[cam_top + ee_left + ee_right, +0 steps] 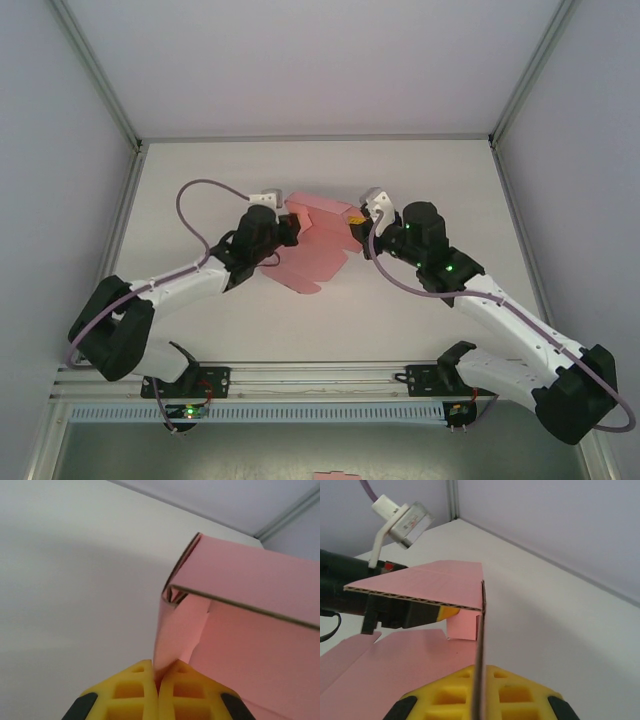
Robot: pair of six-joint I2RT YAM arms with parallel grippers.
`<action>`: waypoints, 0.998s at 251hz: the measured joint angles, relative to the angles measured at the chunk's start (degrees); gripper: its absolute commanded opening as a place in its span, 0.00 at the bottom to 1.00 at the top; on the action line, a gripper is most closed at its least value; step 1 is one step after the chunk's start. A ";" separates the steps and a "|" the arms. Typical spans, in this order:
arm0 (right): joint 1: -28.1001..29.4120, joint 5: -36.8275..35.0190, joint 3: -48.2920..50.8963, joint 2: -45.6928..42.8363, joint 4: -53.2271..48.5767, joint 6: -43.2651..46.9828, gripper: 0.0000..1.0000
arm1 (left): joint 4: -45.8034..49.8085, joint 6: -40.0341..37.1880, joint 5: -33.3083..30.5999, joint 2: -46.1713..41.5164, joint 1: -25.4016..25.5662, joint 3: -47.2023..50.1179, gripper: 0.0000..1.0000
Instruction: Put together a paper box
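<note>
Left fingers (132,692) on pink paper box (250,645) (half-folded)

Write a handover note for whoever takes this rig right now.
Left pincer: shut on a flap of the paper box.
Right pincer: shut on the opposite edge of the card.
Where: the box is at the middle of the table, between the two arms.
Done: one side panel is folded up and over.
Left: the broad panels are unfolded and the box is not closed.
</note>
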State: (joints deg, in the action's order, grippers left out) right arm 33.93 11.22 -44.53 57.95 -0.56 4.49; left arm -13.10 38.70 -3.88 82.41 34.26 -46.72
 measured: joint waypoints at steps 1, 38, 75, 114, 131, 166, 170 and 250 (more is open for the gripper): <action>0.09 -0.15 0.00 -0.02 0.00 0.04 0.00 | 0.26 0.11 -0.17 0.07 0.07 -0.20 0.00; 2.56 -4.68 0.00 -0.46 -0.31 0.68 0.00 | 9.42 4.55 -7.67 2.23 2.69 -6.01 0.00; 3.08 -5.49 0.00 -0.28 -0.52 0.55 0.00 | 15.30 7.32 -14.84 5.07 5.22 -10.34 0.00; 3.04 -5.38 0.00 1.29 0.46 -0.26 0.00 | 19.10 8.92 -20.87 9.29 6.69 -14.69 0.00; 3.06 -5.38 0.04 1.92 1.03 -1.09 0.00 | 22.58 10.05 -23.80 12.20 7.34 -18.25 0.00; 3.04 -5.40 0.17 2.21 1.20 -1.77 0.00 | 24.46 10.73 -25.70 13.62 8.04 -19.76 0.00; 3.04 -5.40 0.26 2.21 1.22 -1.77 0.00 | 23.78 10.62 -25.64 13.29 8.04 -19.08 0.00; -0.66 1.55 2.10 0.24 1.75 -4.59 0.00 | 5.11 2.21 -15.45 2.05 6.16 -1.62 0.00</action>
State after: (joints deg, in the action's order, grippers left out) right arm 33.28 12.78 -42.44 58.19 1.19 -0.10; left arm -7.99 40.91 -19.33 84.47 40.42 -48.34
